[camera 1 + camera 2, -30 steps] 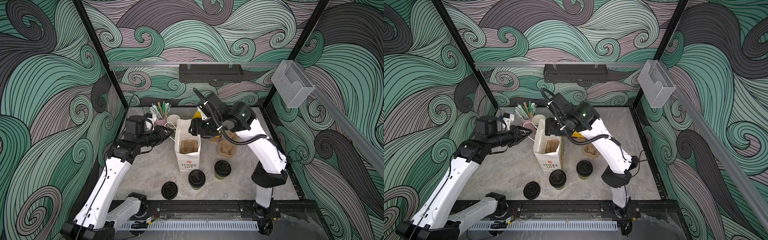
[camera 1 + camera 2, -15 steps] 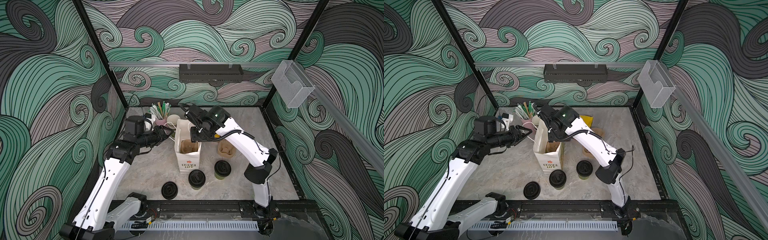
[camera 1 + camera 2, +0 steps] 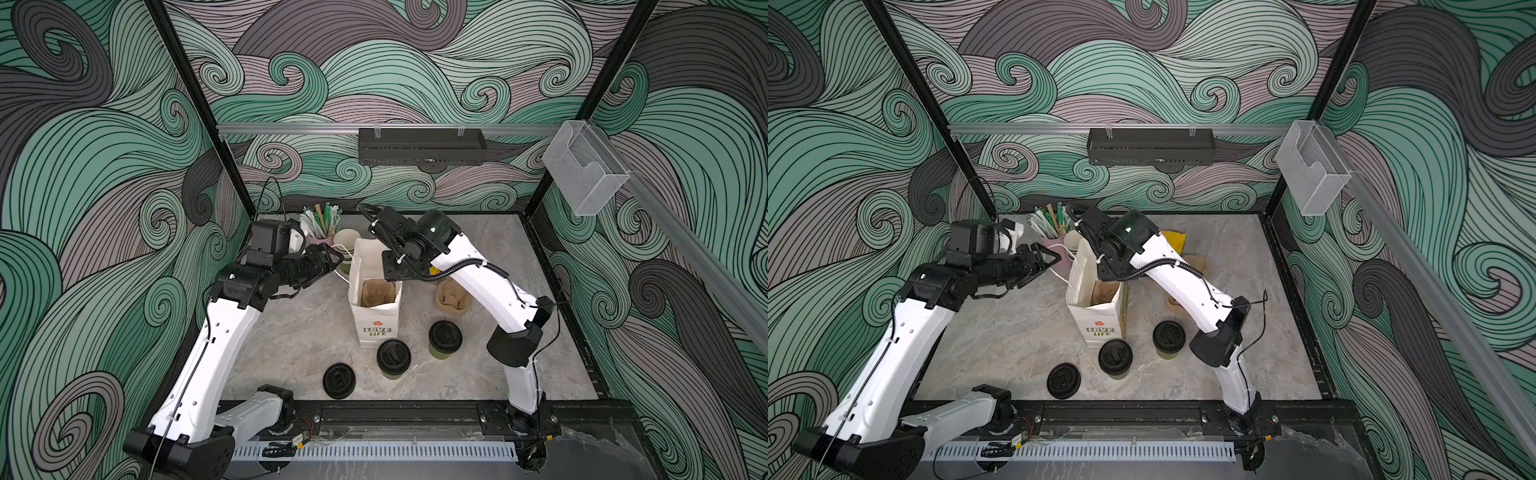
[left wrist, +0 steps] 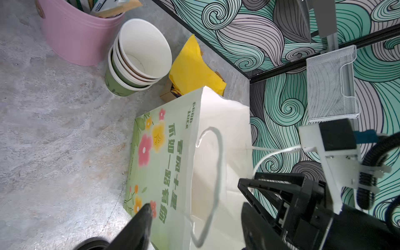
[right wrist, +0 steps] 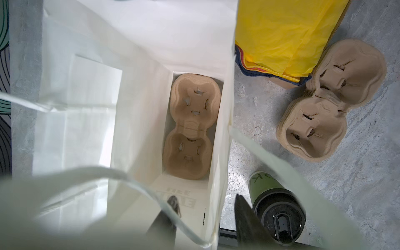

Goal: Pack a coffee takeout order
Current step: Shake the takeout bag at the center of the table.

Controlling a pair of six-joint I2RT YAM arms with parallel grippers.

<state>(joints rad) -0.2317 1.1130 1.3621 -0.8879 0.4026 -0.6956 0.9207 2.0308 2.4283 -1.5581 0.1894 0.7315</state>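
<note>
Watching the white paper bag [image 3: 376, 328] closely, because nothing holds it firmly. My left gripper [image 4: 194, 194] stands wide, the bag's rim and one handle loop [image 4: 220, 155] lying loose between its fingers; my right gripper [image 5: 205, 198] is part-spread astride the bag's side wall, one finger inside, one outside, and I see no pinch on the paper. The cup carrier [image 5: 190, 127] lies flat on the bag's floor with both wells empty. Nothing of the order is packed: a lidded cup [image 3: 393, 356] stands just in front of the bag, a second lidded cup [image 3: 444, 337] near it, and the yellow napkins [image 4: 194, 69] lie behind the bag by the stack of open cups [image 4: 138, 60]. My worry is the bag itself: light and tall, it would tip or slide if the right fingers clamp and drag the wall, and a creased wall could fold over the carrier and block the wells. The loop could snag on a left finger and yank the bag over. The right outer finger is well above the lidded cups, too high to nudge them.
</note>
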